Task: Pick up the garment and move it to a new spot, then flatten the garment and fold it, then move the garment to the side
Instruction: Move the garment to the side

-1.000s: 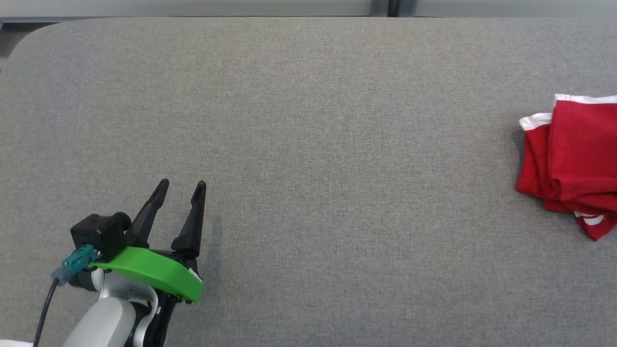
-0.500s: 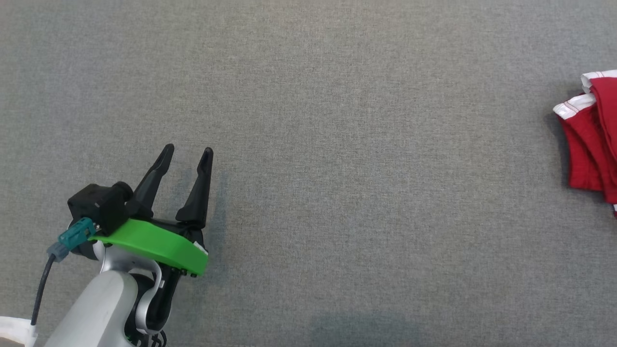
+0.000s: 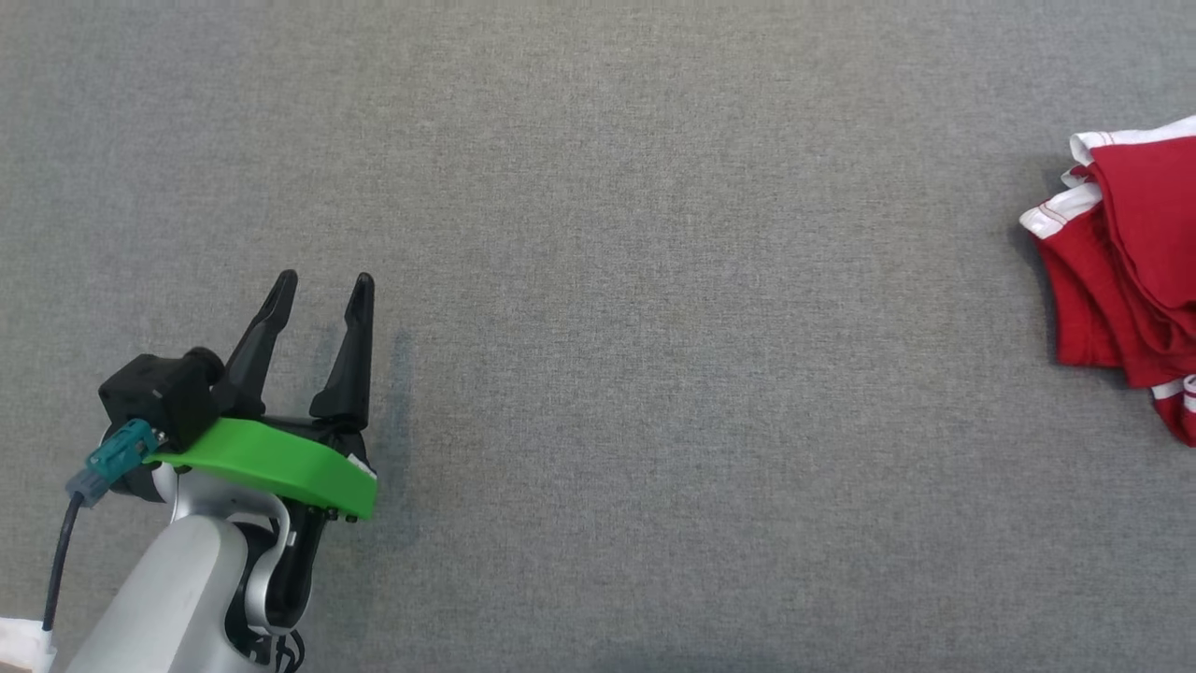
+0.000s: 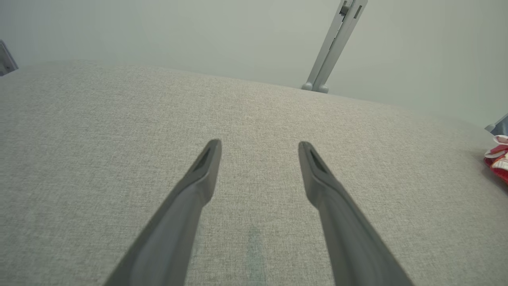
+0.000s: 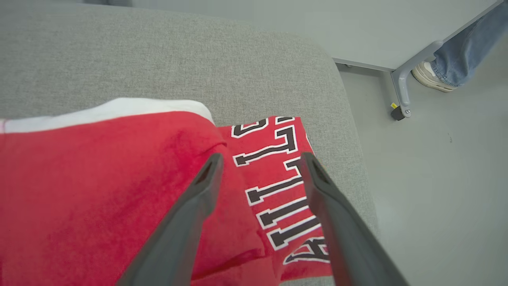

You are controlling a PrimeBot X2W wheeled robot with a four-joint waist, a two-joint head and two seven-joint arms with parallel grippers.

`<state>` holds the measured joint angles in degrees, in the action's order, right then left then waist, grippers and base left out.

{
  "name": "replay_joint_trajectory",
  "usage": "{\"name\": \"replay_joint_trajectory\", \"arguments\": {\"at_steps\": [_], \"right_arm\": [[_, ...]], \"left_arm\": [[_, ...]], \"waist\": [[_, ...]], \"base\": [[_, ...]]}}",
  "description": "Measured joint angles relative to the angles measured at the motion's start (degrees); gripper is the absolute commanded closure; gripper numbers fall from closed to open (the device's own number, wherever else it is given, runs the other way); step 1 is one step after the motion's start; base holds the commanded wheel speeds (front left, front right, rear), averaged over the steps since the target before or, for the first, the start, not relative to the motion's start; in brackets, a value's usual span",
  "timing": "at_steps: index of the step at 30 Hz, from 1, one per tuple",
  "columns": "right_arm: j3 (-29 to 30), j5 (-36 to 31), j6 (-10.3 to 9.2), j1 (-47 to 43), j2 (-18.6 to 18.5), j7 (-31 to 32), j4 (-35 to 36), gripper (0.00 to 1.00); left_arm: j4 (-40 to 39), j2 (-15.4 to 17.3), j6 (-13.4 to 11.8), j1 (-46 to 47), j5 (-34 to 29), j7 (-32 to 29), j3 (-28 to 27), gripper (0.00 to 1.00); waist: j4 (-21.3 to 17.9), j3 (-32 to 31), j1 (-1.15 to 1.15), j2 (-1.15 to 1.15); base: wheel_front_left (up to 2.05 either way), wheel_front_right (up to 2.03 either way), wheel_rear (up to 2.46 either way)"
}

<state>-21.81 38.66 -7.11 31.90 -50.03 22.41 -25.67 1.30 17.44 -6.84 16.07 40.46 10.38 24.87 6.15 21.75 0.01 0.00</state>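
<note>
— Where is the red fabric garment with white trim?

— In loose folded layers at the right end of the grey cloth-covered counter. The head view cuts it off at the picture's right edge.

— Does another view show more of it?

— Yes. In the right wrist view the garment lies close under the camera, and black block letters edged in white run across its outer part, beside the counter's rounded edge. The head view shows none of that lettering. In the left wrist view the garment is a small red and white scrap at the far right edge.

— And the fingers?

— The right gripper hangs over the garment with its two dark fingers spread wide; nothing is pinched between them. I cannot tell whether the tips touch the cloth. The left gripper sits at the lower left of the head view, well apart from the garment, with its fingers also wide and empty. Its wrist view shows the same gap over bare counter.

— Anything beyond the counter?

— In the right wrist view, a pale floor, a grey metal table leg, and a person's leg in blue jeans with a light shoe. The left wrist view has a slanted grey metal post behind the counter.
</note>
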Motion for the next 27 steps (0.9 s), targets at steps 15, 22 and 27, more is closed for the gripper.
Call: {"name": "replay_joint_trajectory", "arguments": {"at_steps": [15,22,27], "right_arm": [[0.8,-4.4,-0.04,-1.6,10.0,-22.2,7.2,0.0],[3.7,-6.0,-0.05,-10.4,16.8,-31.7,5.6,0.0],[4.2,-8.0,-0.05,-17.7,22.0,-36.4,4.8,0.0]], "left_arm": [[5.8,0.2,0.0,-5.4,-1.6,2.3,-1.3,0.0],[8.8,2.1,0.0,-9.0,-5.1,2.9,-1.4,0.0],[10.5,2.7,0.0,-12.8,-6.4,3.4,-2.4,0.0]], "waist": [[-3.1,-8.6,-0.01,0.0],[-4.2,-13.5,-0.01,0.0],[-5.0,-16.7,-0.01,0.0]], "base": [[0.0,0.0,0.0],[0.0,0.0,0.0],[0.0,0.0,0.0]]}}
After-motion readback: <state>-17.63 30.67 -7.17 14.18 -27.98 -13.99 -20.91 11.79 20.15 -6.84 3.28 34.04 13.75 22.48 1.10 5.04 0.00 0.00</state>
